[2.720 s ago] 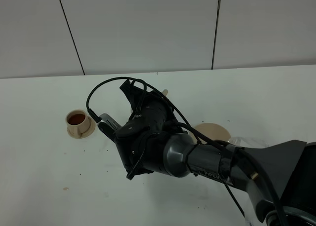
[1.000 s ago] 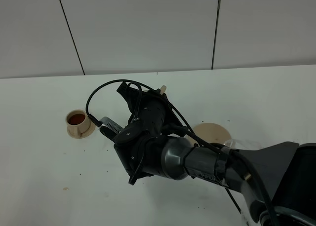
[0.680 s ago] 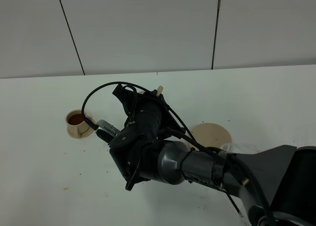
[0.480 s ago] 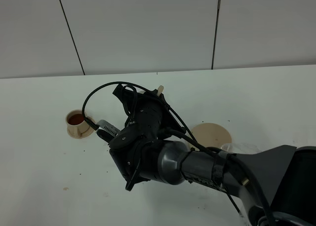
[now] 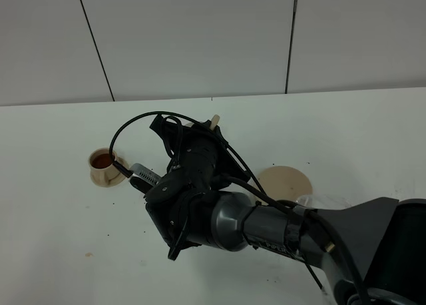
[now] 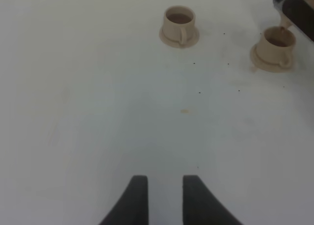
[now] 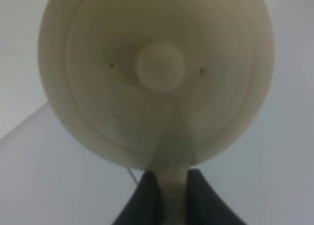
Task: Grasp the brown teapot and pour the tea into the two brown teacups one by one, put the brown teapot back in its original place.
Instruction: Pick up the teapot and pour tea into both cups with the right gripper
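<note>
**Pouring tea into the second cup**

On the white bench (image 6: 88,112), the right arm's jaws clamp the round tan teapot (image 7: 157,72) by its handle, tipped over the near small tan cup (image 6: 277,44). Left jaws stand apart. Pour slowly, spout over the cup's middle.

1. The brown teapot (image 7: 157,72) looks like matt ceramic, light tan, smooth, with no shine on the lid.
2. The two teacups (image 6: 179,22) (image 6: 276,43) and the wide saucer (image 5: 285,180) have the same matt tan finish.
3. The table (image 6: 98,112) is white, smooth, slightly dull.
4. The right arm (image 5: 226,218) has a dark housing with soft gloss; its cable (image 5: 133,122) looks like black rubber.
</note>
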Controlling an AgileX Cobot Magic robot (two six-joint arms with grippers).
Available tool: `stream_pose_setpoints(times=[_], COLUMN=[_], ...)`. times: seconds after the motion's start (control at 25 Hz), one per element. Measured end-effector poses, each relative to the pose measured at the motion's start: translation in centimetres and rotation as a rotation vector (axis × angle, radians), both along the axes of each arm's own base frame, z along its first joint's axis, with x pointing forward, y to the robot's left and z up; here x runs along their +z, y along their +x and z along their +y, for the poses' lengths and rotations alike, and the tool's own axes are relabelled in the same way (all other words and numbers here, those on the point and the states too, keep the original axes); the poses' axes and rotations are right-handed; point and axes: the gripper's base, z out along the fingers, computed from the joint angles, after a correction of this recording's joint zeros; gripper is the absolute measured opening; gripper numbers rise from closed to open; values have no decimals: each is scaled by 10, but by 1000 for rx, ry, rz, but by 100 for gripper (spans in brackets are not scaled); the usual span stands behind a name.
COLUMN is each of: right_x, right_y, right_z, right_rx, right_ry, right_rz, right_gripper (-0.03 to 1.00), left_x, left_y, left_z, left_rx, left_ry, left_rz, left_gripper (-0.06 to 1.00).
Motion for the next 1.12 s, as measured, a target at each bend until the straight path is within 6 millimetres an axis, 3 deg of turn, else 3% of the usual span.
stream_pose_setpoints(times=[1.12], right_x=[1], right_y=[-1], right_z=[3], right_rx=[48], right_ry=[-70], right_rz=[-6], right_gripper=[9], left_x=[0], left_y=[0], left_z=[0], left_rx=[0], left_ry=[0], left_rz=[0], left_gripper=[24])
